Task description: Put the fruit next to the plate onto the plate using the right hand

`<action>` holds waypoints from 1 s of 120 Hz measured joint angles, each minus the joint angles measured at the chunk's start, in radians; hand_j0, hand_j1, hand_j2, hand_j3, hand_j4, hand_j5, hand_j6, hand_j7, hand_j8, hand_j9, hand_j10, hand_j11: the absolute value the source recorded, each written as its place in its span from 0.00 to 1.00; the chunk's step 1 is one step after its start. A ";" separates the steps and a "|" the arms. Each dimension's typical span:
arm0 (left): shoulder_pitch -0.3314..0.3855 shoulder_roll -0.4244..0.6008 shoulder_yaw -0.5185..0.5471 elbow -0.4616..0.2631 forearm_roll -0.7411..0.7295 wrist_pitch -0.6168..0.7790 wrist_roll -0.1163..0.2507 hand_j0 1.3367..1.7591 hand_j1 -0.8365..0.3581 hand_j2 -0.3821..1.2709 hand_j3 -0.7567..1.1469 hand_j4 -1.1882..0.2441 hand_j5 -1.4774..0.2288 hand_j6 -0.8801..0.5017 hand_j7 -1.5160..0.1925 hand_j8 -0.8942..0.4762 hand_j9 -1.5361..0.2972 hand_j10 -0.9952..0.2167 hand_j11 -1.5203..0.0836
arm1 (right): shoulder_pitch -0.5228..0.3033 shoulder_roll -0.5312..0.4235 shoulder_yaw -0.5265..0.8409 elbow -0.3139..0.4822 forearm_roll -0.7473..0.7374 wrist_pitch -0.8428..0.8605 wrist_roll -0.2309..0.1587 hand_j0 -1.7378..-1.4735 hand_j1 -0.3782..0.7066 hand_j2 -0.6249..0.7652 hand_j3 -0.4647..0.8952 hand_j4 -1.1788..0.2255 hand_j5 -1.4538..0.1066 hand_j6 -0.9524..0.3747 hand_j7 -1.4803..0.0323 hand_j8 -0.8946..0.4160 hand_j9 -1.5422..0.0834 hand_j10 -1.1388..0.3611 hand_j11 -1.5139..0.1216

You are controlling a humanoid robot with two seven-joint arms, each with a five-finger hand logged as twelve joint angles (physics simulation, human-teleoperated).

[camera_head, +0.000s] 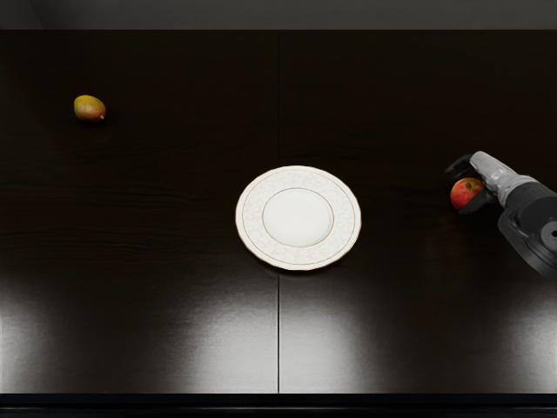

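While the right hand [481,177] reaches in from the right edge in the head view, its dark fingers [459,163] are curled over and under the red apple [466,192], so I judge the grasp to be made. I cannot tell whether the apple is off the surface yet. The step in hand looks like the pick-up itself, with the carry not yet begun. The white plate [247,218] lies bare, well apart from the fingertips on the side they point toward, across an open stretch of tabletop. The next move calls for a lift clear of the surface, a sweep across toward the plate's centre, and a gentle release low down, since a round apple could roll off the shallow rim. Far beyond the plate from the fingers, near the opposite far corner, sits a small yellow-green fruit [89,107], untouched and out of the way. No left arm shows. The table [174,305] is near-black and glossy, with a thin seam running through its middle and pale light pooling on the near part. Behind its far edge I see only a dim grey band.
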 joint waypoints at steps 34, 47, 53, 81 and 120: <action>0.000 0.000 0.000 0.000 0.000 0.000 0.000 0.76 0.76 0.26 0.40 0.67 0.69 0.47 0.71 0.48 0.67 0.63 0.76 | -0.003 0.000 0.000 -0.005 0.002 0.001 0.001 0.30 0.52 0.39 0.34 0.50 0.57 0.37 0.59 0.41 0.59 0.45 0.56; 0.000 0.000 0.000 0.000 0.000 0.000 0.000 0.76 0.76 0.26 0.40 0.67 0.69 0.47 0.71 0.48 0.67 0.63 0.76 | -0.004 -0.001 0.000 -0.005 0.004 0.004 0.000 0.30 0.54 0.39 0.34 0.48 0.56 0.35 0.57 0.41 0.57 0.46 0.55; 0.000 0.000 0.000 0.000 0.000 0.000 0.000 0.76 0.76 0.26 0.40 0.67 0.69 0.47 0.71 0.48 0.67 0.63 0.76 | -0.004 -0.001 0.000 -0.005 0.004 0.006 0.000 0.30 0.55 0.39 0.34 0.47 0.55 0.36 0.56 0.41 0.57 0.46 0.54; 0.000 0.000 0.000 0.000 0.000 0.000 0.000 0.76 0.76 0.26 0.40 0.67 0.69 0.47 0.71 0.48 0.67 0.63 0.76 | -0.001 -0.002 0.001 -0.004 0.019 0.010 -0.001 0.31 0.57 0.44 0.34 0.43 0.50 0.38 0.52 0.44 0.52 0.48 0.49; 0.000 0.000 0.000 0.000 0.000 0.000 0.000 0.76 0.76 0.26 0.40 0.67 0.69 0.47 0.71 0.48 0.67 0.63 0.76 | 0.007 -0.003 0.007 -0.001 0.050 0.012 -0.003 0.31 0.55 0.57 0.34 0.42 0.44 0.30 0.47 0.39 0.47 0.44 0.45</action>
